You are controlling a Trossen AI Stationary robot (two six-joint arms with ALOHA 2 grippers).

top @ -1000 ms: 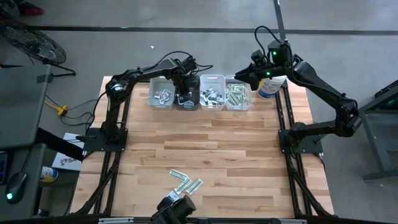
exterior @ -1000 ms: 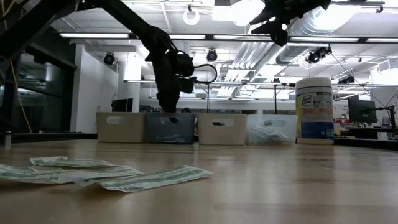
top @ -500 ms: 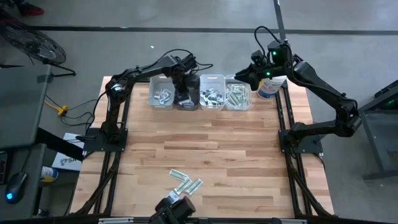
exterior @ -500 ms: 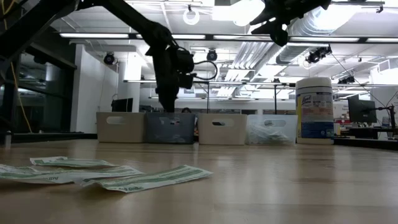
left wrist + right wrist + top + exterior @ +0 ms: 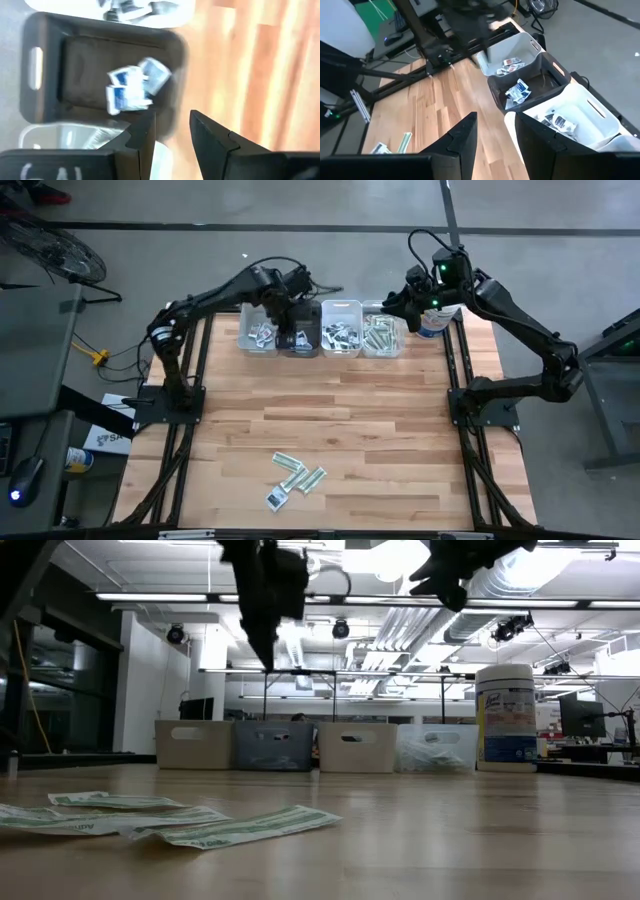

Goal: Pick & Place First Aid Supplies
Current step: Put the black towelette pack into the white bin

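The first aid supplies lie in two places. Green-and-white strip packets [image 5: 296,474] and a white-and-blue one [image 5: 277,498] rest flat on the wood near the table's near edge; others fill the row of bins at the far edge. White-and-blue packets [image 5: 132,90] lie in the dark bin [image 5: 298,337]. My left gripper [image 5: 170,135] hangs open above that bin, high over it in the low view [image 5: 268,650], with nothing between its fingers. My right gripper [image 5: 495,132] is open and bare, held high over the far right [image 5: 397,302], next to the canister.
Four bins stand side by side at the far edge: a pale one [image 5: 259,330], the dark one, a pale one [image 5: 341,328] and a clear one [image 5: 382,333]. A tall white canister [image 5: 436,321] stands right of them. Bare wood [image 5: 330,410] lies between bins and loose packets.
My left gripper has risen from inside the dark bin to well above it, coming a little toward the table's left. The dark shape at the table's near edge has gone from the high view, and a white-and-blue packet shows there.
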